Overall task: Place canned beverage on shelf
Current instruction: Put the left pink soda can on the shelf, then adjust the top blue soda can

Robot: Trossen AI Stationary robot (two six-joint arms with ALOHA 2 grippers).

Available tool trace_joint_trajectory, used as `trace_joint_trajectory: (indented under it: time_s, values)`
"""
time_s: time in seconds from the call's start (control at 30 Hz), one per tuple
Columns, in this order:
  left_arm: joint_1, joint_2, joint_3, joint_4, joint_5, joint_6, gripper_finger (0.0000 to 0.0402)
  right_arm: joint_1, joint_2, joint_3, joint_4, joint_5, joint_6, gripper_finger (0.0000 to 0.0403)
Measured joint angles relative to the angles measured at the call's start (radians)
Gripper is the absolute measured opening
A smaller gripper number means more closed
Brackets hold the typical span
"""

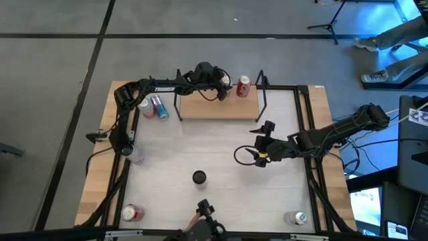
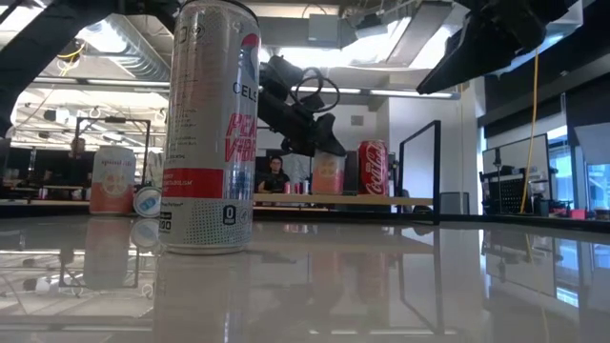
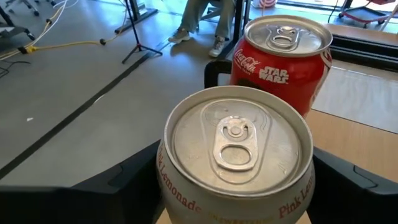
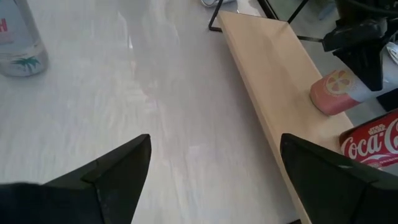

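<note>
Overhead, white table (image 1: 214, 150) stands on grey floor (image 1: 60, 73), wood-edged.

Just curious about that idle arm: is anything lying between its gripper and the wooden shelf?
No. In the right wrist view, only bare white table lies between the right gripper and the shelf.

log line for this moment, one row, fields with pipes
left gripper: around pink lemonade can on shelf | beside: red cola can | right gripper: open, empty, over table
</note>
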Motion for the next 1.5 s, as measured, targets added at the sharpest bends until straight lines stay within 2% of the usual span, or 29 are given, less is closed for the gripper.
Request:
trace_joint_trajectory:
  time_s: [0.23, 0.57, 0.87, 1.03, 1.23, 1.5]
  values:
    - [-0.001, 0.000, 0.000, -0.002, -0.001, 0.001, 0.0308, 0.000, 0.000, -0.002, 0.007, 0.000, -0.001, 0.0353]
    - [-0.006, -0.008, 0.001, 0.005, 0.024, 0.001, 0.0375, 0.000, 0.000, -0.002, 0.007, 0.000, -0.001, 0.0353]
    - [-0.030, -0.161, 0.000, -0.048, 0.024, 0.001, 0.0383, 0.000, 0.000, -0.002, 0.007, 0.000, -0.001, 0.0353]
    - [-0.102, -0.310, 0.001, -0.238, 0.024, 0.039, 0.0382, 0.000, 0.000, -0.003, 0.007, 0.000, -0.001, 0.0353]
    - [-0.281, -0.430, 0.000, -0.566, 0.009, 0.065, 0.0371, 0.000, 0.000, -0.003, 0.004, -0.007, -0.001, 0.0353]
    - [-0.553, -0.506, 0.000, -0.868, -0.183, -0.047, 0.0359, 0.000, 0.000, -0.003, 0.007, -0.008, -0.001, 0.0353]
